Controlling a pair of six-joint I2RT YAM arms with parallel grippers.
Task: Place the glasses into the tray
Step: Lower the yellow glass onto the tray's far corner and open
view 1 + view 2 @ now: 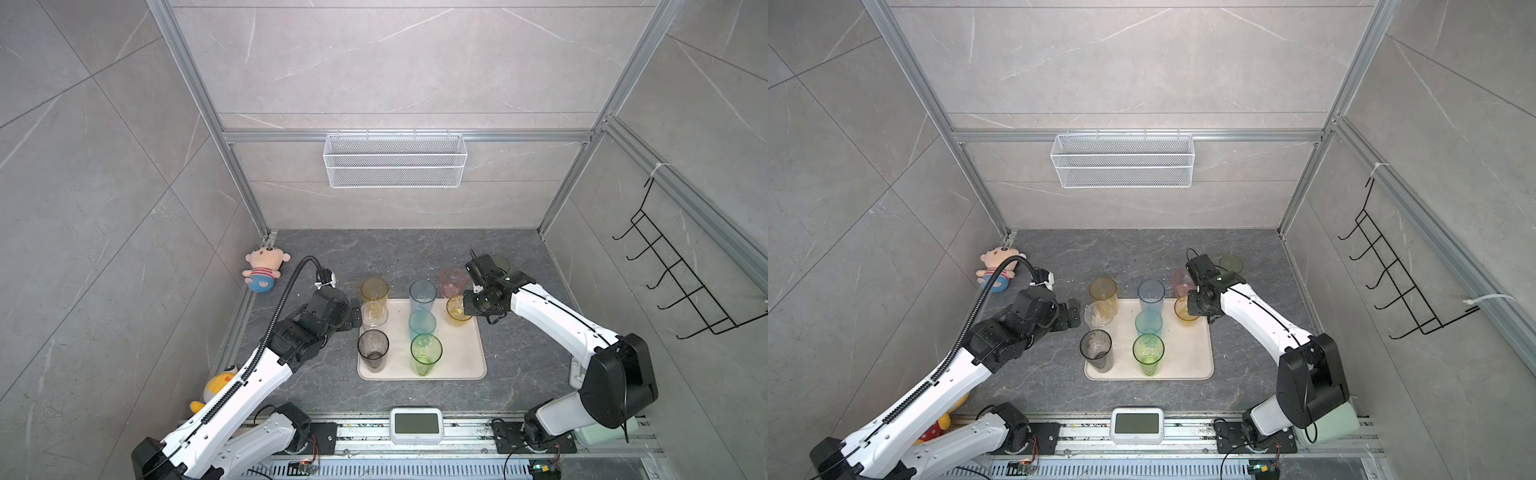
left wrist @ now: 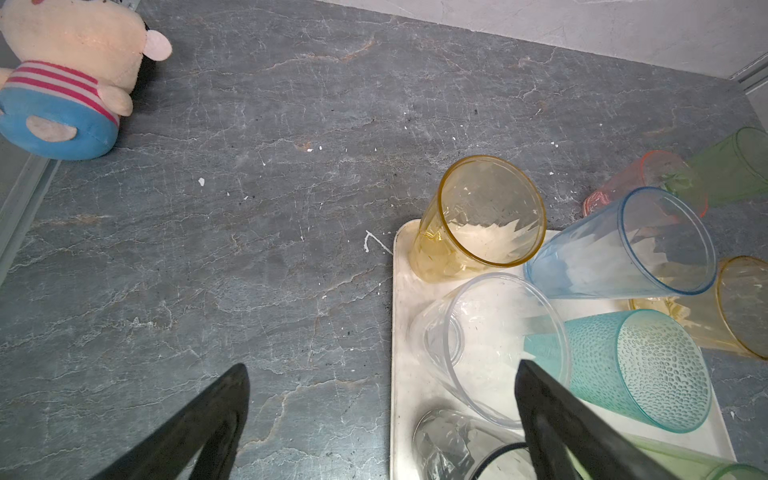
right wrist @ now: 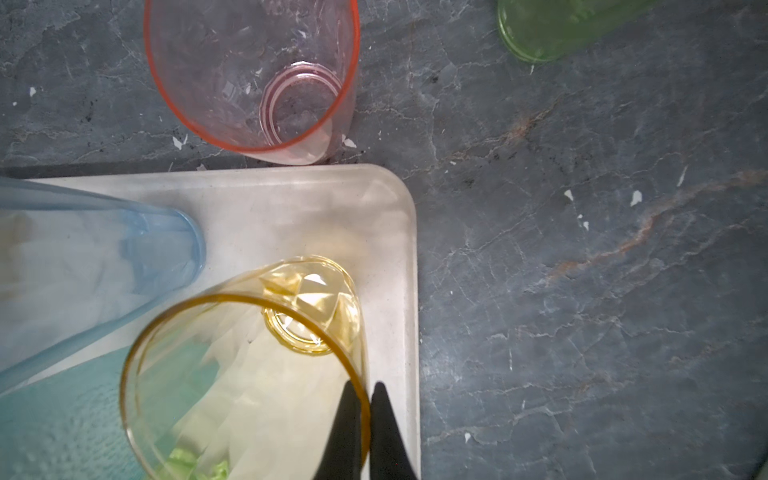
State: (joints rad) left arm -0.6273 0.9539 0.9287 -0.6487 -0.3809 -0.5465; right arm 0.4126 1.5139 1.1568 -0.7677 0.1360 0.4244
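Beyond the tray's (image 1: 465, 357) far right corner the right arm (image 1: 548, 309) half hides a green tumbler (image 1: 501, 262); the left arm (image 1: 249, 386) covers a yellow plush (image 1: 217, 384).

The desk (image 1: 519, 374) looks like dark grey veined stone, matt, with pale flecks. The tray (image 1: 461, 357) is cream plastic, smooth, with a dull sheen. The glasses (image 1: 423, 295) are glossy translucent plastic. The teal glass (image 2: 648, 365) has a pebbled wall, the yellow glass (image 3: 309, 291) has a faceted base, and the pink glass (image 3: 249, 75) has a patterned wall. The walls (image 1: 104, 208) are matt grey marbled panels framed by brushed metal rails (image 1: 270, 136). The basket (image 1: 395, 162) is white wire mesh. The doll (image 1: 264, 270) is soft plush. The jaws are matt black.
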